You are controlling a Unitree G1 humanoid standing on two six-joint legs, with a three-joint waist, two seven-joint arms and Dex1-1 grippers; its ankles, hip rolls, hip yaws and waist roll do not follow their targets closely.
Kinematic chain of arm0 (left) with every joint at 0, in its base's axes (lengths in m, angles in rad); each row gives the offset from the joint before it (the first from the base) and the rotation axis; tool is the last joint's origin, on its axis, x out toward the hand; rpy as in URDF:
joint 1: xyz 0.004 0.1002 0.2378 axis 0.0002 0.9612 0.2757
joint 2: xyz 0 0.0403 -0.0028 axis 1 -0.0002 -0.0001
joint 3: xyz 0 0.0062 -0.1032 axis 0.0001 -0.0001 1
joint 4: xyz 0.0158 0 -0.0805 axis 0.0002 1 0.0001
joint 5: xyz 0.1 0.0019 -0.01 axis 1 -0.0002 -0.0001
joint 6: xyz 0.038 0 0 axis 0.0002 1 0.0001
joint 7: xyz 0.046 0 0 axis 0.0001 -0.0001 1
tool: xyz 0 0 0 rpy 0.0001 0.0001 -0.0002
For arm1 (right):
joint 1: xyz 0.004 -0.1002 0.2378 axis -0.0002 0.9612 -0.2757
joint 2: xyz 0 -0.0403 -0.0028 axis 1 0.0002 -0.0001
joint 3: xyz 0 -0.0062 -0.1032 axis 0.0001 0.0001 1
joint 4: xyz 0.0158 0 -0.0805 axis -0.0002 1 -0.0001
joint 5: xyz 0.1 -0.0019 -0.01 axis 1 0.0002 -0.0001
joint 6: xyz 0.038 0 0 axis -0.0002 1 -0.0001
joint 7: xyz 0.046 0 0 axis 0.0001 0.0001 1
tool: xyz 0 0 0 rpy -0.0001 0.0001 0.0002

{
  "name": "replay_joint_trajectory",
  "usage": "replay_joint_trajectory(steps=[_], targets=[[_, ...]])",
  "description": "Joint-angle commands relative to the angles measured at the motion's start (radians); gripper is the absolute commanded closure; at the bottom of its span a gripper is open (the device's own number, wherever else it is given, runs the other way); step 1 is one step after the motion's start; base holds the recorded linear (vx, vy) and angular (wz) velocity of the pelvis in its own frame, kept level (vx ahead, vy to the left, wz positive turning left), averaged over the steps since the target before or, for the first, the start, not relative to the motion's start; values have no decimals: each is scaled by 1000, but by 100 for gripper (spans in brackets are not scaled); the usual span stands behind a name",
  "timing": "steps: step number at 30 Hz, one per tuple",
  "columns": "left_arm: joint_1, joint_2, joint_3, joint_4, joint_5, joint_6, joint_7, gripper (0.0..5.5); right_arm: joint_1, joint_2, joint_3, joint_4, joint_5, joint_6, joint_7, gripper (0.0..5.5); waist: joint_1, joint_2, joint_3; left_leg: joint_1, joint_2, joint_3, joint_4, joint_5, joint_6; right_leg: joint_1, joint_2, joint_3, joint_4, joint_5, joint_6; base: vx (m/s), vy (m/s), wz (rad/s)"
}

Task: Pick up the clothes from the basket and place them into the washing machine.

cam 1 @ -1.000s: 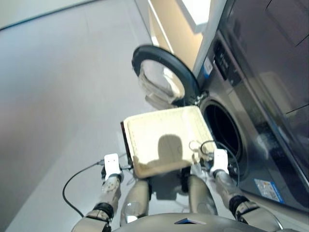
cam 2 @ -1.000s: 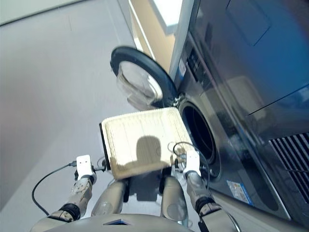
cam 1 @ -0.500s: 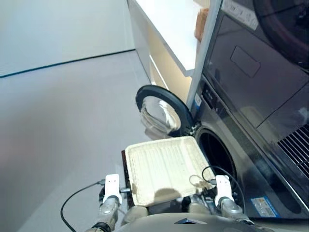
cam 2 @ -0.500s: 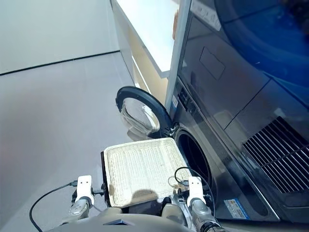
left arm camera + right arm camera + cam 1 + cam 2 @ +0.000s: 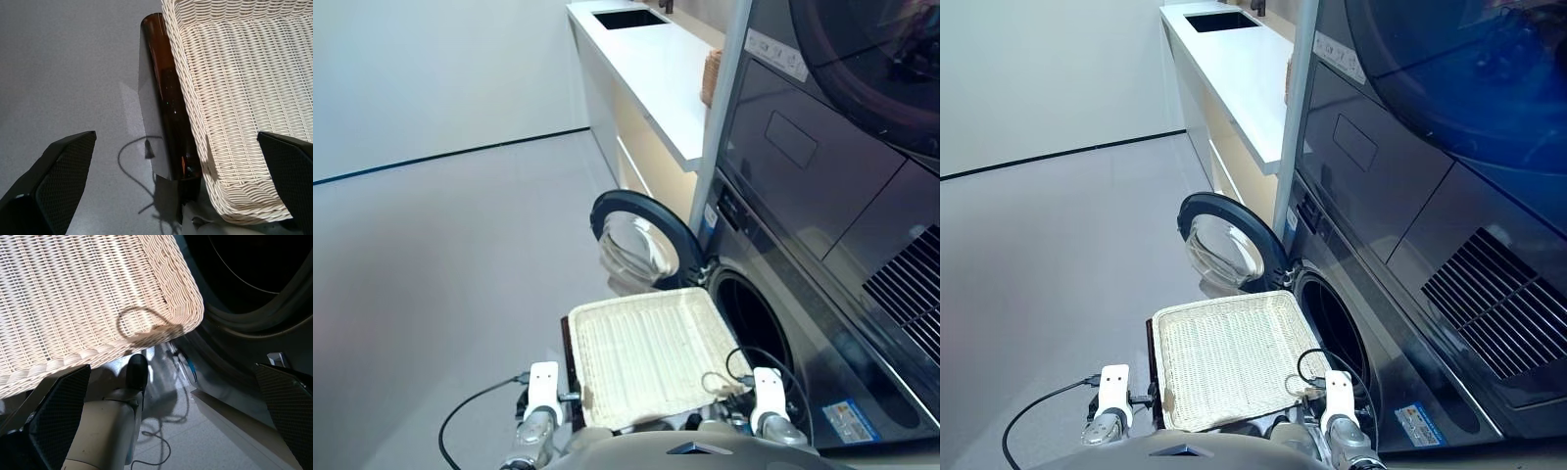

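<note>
The basket (image 5: 651, 357) lies bare of clothes, just near-left of the washing machine (image 5: 773, 343) with its door (image 5: 641, 240) swung wide. Both arms hang low: the left end effector (image 5: 171, 196) and right end effector (image 5: 171, 421) are released, fingers spread, holding nothing. Risk: the right arm's cable could snag the basket's rim. Open floor lies left; the worktop (image 5: 656, 69) stands far.

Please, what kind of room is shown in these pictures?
Probably a laundry room or utility area: a front-loading washing machine with its porthole door swung open, a second dark appliance stacked above it, a wicker basket in front, and a white counter with a sink alongside.
</note>
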Motion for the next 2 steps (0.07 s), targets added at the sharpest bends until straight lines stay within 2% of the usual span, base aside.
replay_joint_trajectory(steps=[1, 2], targets=[[-44, -2, -1, -16, 10, -15, -1, 0, -53, 21, 0, -24, 36, -20, -3, 0, -10, -23, 7, -16, -41, 54, -24, 60, -25, 74, 10, -20, -136, 121, 55, 0, 0, 0], [-44, -2, -1, -17, 4, -14, -3, 0, -52, 21, 1, -23, 35, -19, -3, 0, -9, -24, 6, -15, -41, 54, -23, 59, -25, 76, 10, -19, -138, 121, 55, 0, 0, 0]])
